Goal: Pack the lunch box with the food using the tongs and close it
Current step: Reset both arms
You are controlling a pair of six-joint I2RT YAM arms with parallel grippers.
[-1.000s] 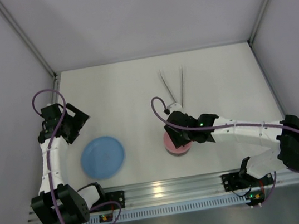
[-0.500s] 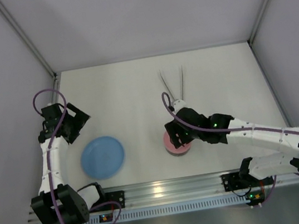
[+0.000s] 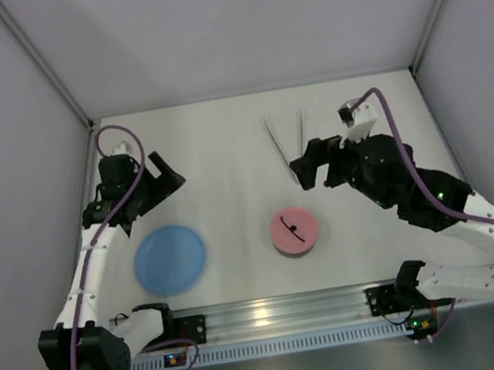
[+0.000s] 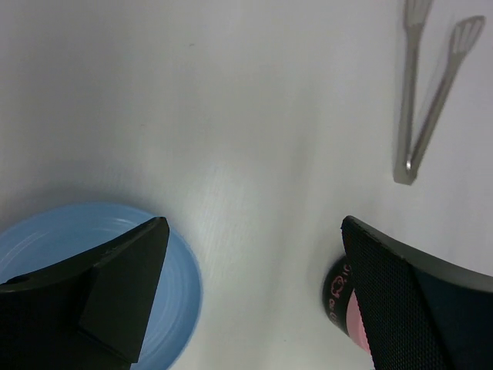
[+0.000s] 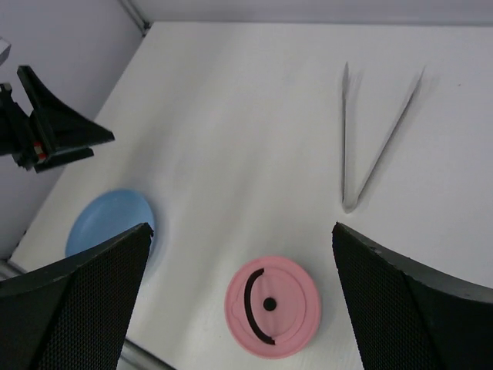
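Observation:
The lunch box (image 3: 294, 231) stands at the table's near middle with its pink lid (image 5: 272, 307) on top; its dark side shows in the left wrist view (image 4: 337, 291). No food shows in any view. The tongs (image 3: 286, 146) lie in a narrow V behind the box, also seen as the tongs (image 5: 350, 199) and the tongs (image 4: 407, 162). My right gripper (image 3: 313, 175) hangs open above the table between tongs and box, holding nothing; from its own camera the right gripper (image 5: 240, 227) looks down on the lid. My left gripper (image 3: 169, 173) is open and empty, behind the plate.
A flat blue plate (image 3: 170, 260) lies at the near left, bare on top, and shows under the left finger as the plate (image 4: 62, 239). Grey walls close in the table on three sides. A metal rail (image 3: 275, 313) runs along the near edge.
My right gripper has opened, let go of the pink lid and risen back to the right, leaving the lid on the box. The left arm has swung toward the table's middle.

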